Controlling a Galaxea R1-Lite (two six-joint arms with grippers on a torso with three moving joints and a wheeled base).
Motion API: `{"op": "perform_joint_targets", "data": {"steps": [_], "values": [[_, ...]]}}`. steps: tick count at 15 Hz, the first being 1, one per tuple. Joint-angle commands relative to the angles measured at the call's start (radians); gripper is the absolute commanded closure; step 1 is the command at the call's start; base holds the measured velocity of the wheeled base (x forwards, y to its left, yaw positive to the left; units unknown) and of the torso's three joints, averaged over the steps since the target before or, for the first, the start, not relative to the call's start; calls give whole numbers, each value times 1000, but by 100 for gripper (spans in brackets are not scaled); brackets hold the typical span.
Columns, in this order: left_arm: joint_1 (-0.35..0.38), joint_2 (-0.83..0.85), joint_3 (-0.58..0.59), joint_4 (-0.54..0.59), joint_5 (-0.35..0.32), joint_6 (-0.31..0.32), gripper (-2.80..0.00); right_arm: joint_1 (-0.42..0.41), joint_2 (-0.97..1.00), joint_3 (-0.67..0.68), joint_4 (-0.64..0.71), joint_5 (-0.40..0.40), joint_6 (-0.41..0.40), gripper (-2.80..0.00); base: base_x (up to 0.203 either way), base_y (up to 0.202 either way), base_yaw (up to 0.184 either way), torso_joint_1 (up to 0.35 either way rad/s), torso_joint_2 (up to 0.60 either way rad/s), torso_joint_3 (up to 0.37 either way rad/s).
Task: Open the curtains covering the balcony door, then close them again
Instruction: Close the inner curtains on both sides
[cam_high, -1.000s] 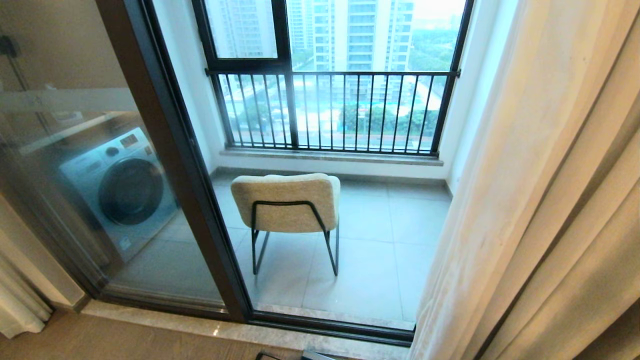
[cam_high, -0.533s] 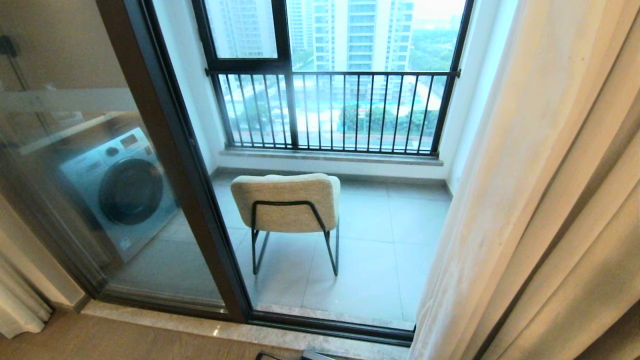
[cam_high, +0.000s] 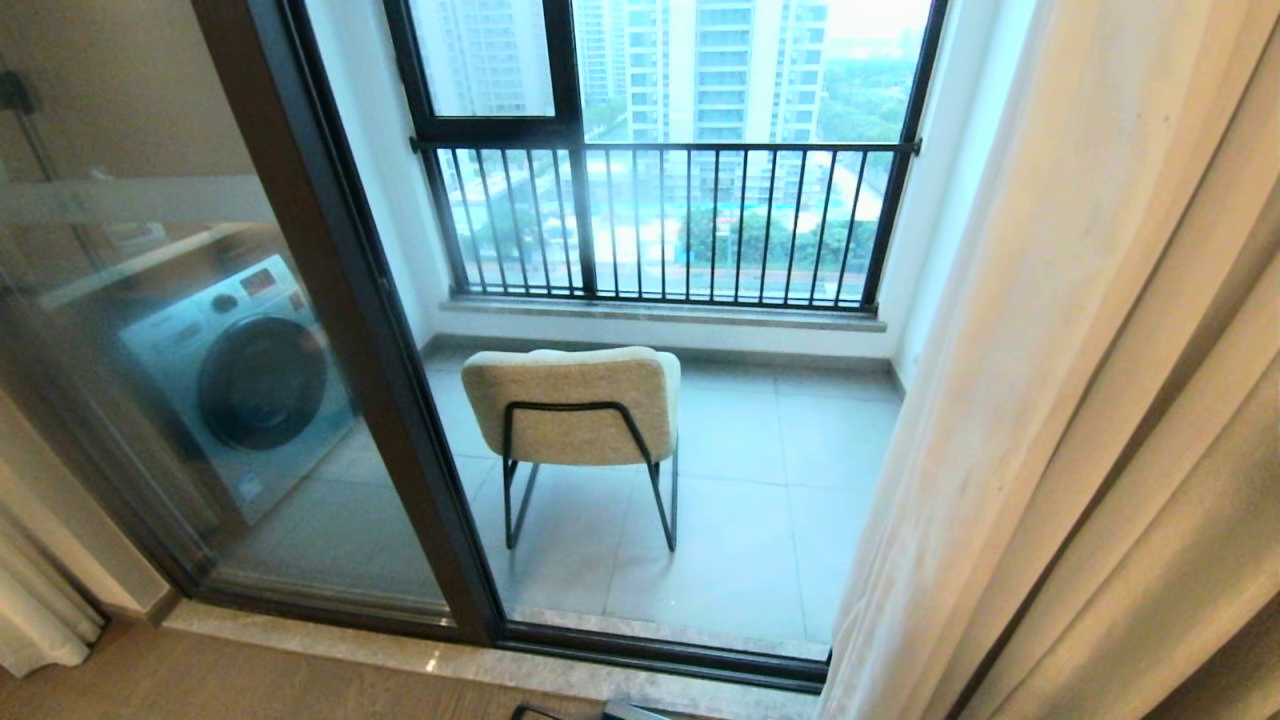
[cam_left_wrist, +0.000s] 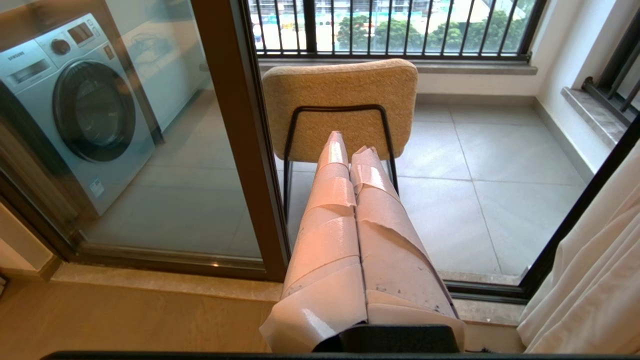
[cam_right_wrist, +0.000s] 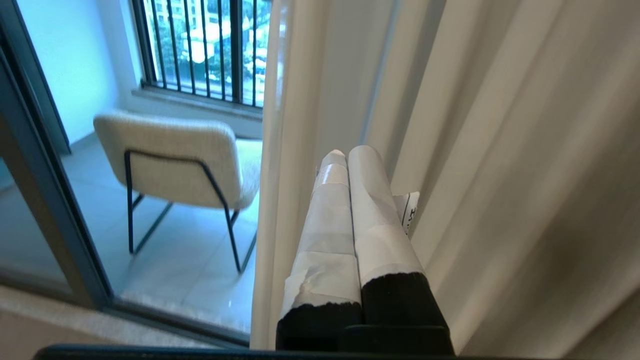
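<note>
**Curtain gathered right, both claws closed and empty**

You see the floor-length cream-beige pleated curtains (cam_high: 1080, 400) bunched at the right side, w/ the dark-framed glass balcony door (cam_high: 340, 330) uncovered. Thru the opening: a beige upholstered chair w/ black metal legs (cam_high: 575, 420) on grey tile; a silver front-load washing machine (cam_high: 235, 375) behind the left glass panel. Right gripper (cam_right_wrist: 350, 152): taped fingers pressed together, gripping nothing, tips near the curtain folds. Left gripper (cam_left_wrist: 350, 145): fingers together, empty, aimed toward the chair.
</note>
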Motion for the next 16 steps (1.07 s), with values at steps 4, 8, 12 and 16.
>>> {"op": "perform_joint_targets", "data": {"steps": [4, 8, 12, 16], "values": [[0, 0, 0, 0, -1, 0, 0, 16, 411, -366, -2, 31, 4, -280, 0, 0, 0, 0, 0, 0], [0, 0, 0, 0, -1, 0, 0, 72, 598, -501, -61, 56, 4, -280, 0, 0, 0, 0, 0, 0], [0, 0, 0, 0, -1, 0, 0, 136, 754, -622, -136, 64, 14, -280, 0, 0, 0, 0, 0, 0], [0, 0, 0, 0, -1, 0, 0, 179, 870, -678, -197, 67, 68, -280, 0, 0, 0, 0, 0, 0]]}}
